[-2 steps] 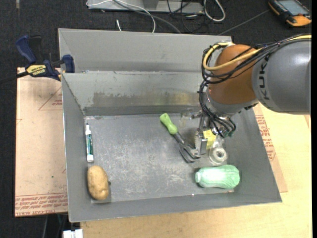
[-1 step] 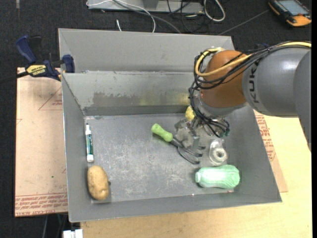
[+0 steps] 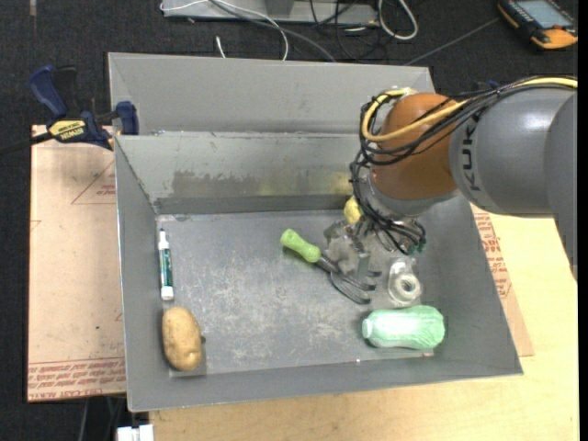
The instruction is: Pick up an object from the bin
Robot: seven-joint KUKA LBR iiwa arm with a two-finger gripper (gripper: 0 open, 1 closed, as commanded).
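Green-handled tool (image 3: pixel 299 244) lies just past centre of the bin (image 3: pixel 276 361), handle toward 10 o'clock, its dark end under the claw (image 3: pixel 354 263). Claw's spread: cannot tell. Silver roll (image 3: pixel 402 284) at claw's 4 o'clock, pale green bundle (image 3: pixel 404 329) at 5.

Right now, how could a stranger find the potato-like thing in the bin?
Start at the grey bin's left wall and follow it to the near corner. The brown lump lies there, past a white-green tube; it alone is brown and rounded.
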